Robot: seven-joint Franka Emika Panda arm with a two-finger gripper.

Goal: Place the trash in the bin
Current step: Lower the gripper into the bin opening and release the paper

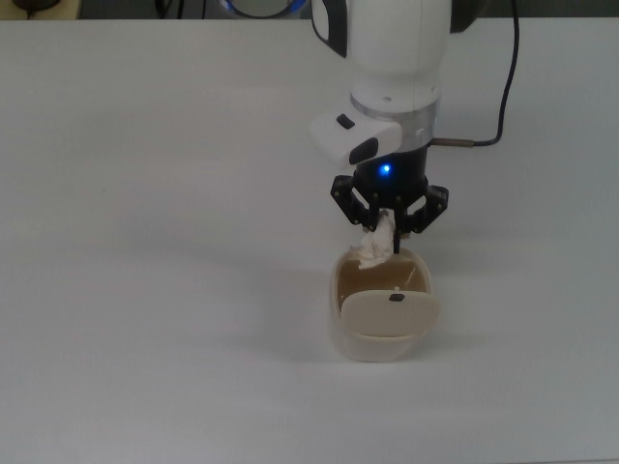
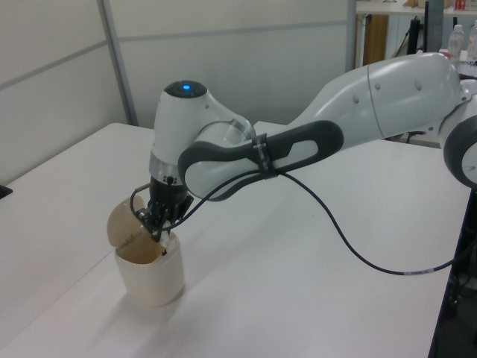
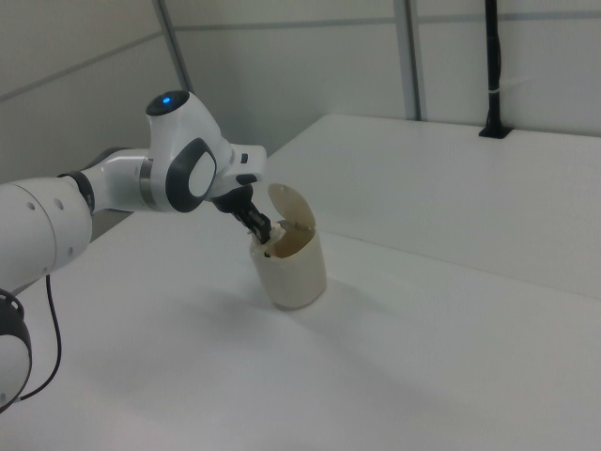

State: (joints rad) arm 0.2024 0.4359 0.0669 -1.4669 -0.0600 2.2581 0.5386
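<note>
- I have the gripper (image 1: 389, 235) poised directly over the bin (image 1: 379, 343), its black fingers pointing down at the open mouth.
- The fingers are closed on the trash (image 1: 375, 248), a crumpled off-white wad pinched between them; they stand only as far apart as the wad is thick.
- In the top view the trash hangs below the fingertips and overlaps the bin's far rim, just above the beige interior.
- In the left view the gripper (image 2: 159, 226) sits at the bin's (image 2: 151, 277) rim, right beside the raised lid; I cannot make out the trash clearly there, only a pale scrap at the fingertips.
- In the right view the trash (image 3: 269, 250) shows as a pale lump at the bin's (image 3: 291, 272) opening, under the gripper (image 3: 260, 228); I cannot tell whether it touches the rim.
- The flap lid (image 1: 390, 313) is swung open, standing up on the side of the bin away from the arm, with a small black mark on it.
- The bin stands upright on the white table (image 1: 145, 290).
- A blue light (image 1: 386, 171) glows on the wrist above the fingers, and a black cable (image 1: 503, 87) runs from the wrist off toward the top view's upper right.
- The arm (image 2: 313, 145) reaches in from the left view's right side, bent down over the bin.
</note>
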